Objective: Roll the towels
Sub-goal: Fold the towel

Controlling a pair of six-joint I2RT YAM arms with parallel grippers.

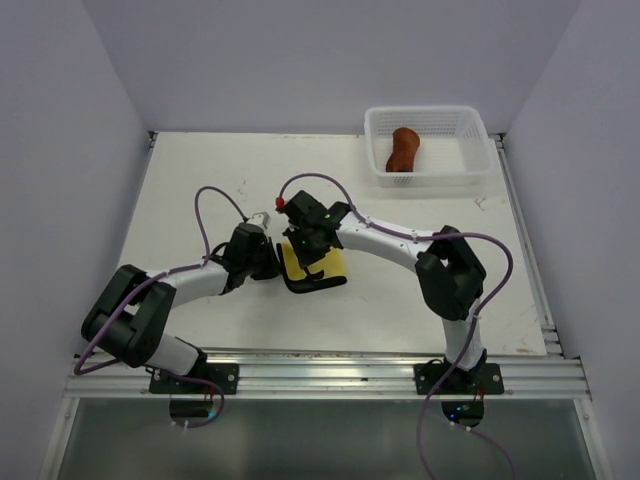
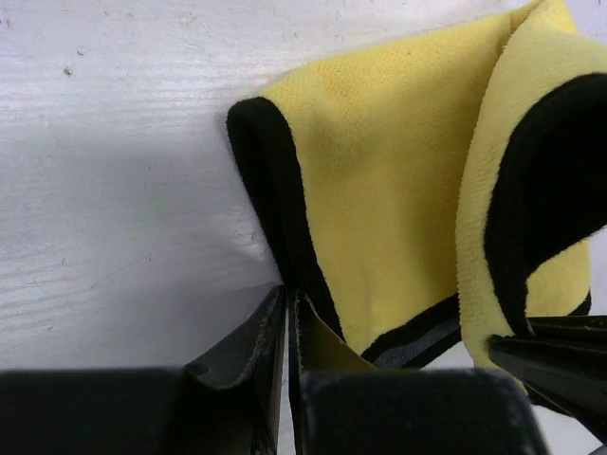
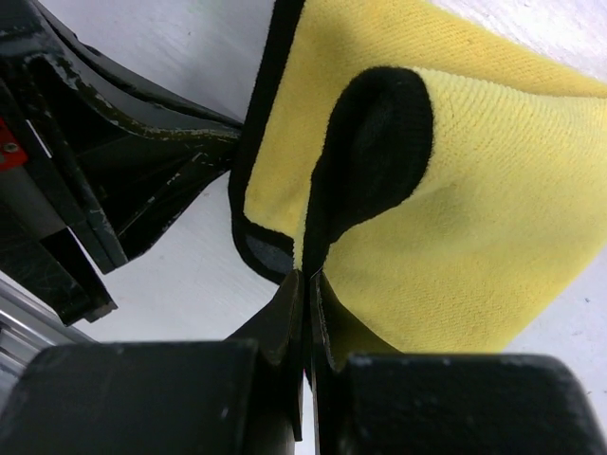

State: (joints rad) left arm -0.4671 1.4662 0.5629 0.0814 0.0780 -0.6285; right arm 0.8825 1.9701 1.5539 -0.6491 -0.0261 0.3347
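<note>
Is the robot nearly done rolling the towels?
About halfway. The brown towel looks rolled and lies in the basket. The left gripper and right gripper each pinch the yellow towel, one edge curled over. Rolling it is left.

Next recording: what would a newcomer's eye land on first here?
The bright yellow towel in the middle of the table, partly folded over, with the left gripper and right gripper both pinched shut on its dark edging. Next, the rust-brown towel, apparently rolled, lying in the white basket at the far right corner.
</note>
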